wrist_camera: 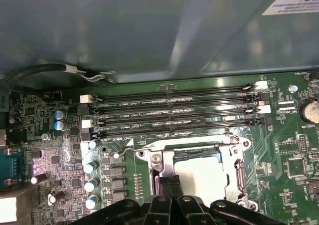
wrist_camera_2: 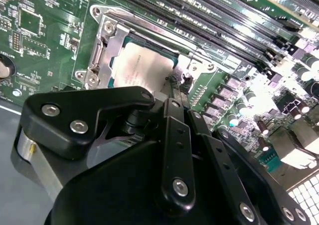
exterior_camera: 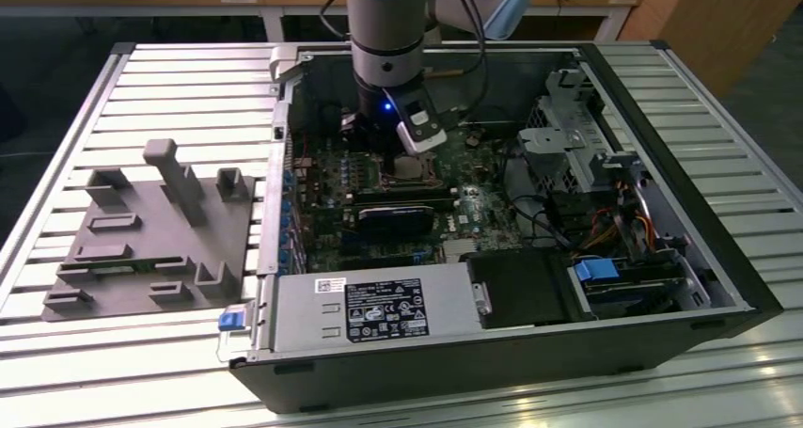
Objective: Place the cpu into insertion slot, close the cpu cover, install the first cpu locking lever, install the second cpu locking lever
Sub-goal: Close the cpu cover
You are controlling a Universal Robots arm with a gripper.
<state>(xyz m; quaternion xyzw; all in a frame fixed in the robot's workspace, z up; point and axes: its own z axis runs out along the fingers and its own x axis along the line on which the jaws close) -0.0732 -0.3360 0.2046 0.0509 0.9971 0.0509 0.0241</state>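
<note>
Cpu [wrist_camera: 199, 177] seen seated in insertion slot [exterior_camera: 409, 171], upper centre of exterior view; cpu cover [wrist_camera: 235, 171] lying flat around it; gripper [wrist_camera: 169, 184] fingers [wrist_camera: 163, 185] drawn narrow, nothing held, at cover's edge; cpu judged light, rigid, fragile underneath, best taken by side edges; cover judged thin, springy.

Even light on the surface [exterior_camera: 164, 80]; case [exterior_camera: 527, 362] interior shadowed; glare bleaches the motherboard [wrist_camera_2: 291, 93] in the second wrist view.
</note>
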